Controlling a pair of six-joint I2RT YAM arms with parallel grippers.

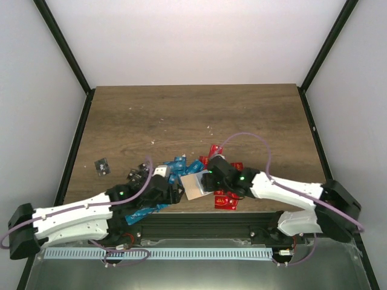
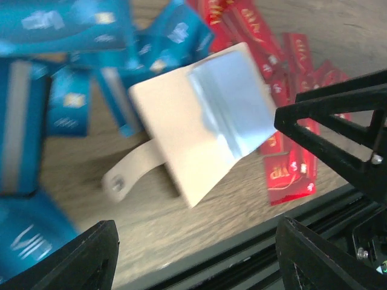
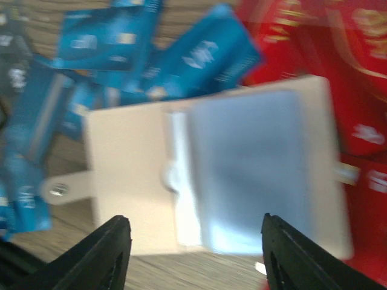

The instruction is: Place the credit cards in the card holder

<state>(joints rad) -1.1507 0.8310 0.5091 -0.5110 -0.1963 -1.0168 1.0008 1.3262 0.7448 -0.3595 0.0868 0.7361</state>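
Observation:
The pale beige card holder (image 1: 195,185) lies flat near the table's front edge, with a shiny clear pocket and a strap tab (image 2: 118,181). It shows in the left wrist view (image 2: 175,121) and in the right wrist view (image 3: 133,175). Blue credit cards (image 1: 180,165) lie behind and to the left of it (image 2: 60,24) (image 3: 199,54). Red credit cards (image 1: 226,199) lie to its right (image 2: 289,175) (image 3: 338,54). My left gripper (image 2: 196,260) is open and empty just short of the holder. My right gripper (image 3: 196,241) is open and empty, with the holder just ahead of its tips.
Black cards (image 1: 101,166) lie apart at the left, and more (image 1: 136,174) lie by the left arm. More blue cards (image 1: 142,211) sit under the left wrist. The dark metal rail (image 1: 205,225) runs along the table's near edge. The right gripper's black fingers (image 2: 338,127) show in the left wrist view.

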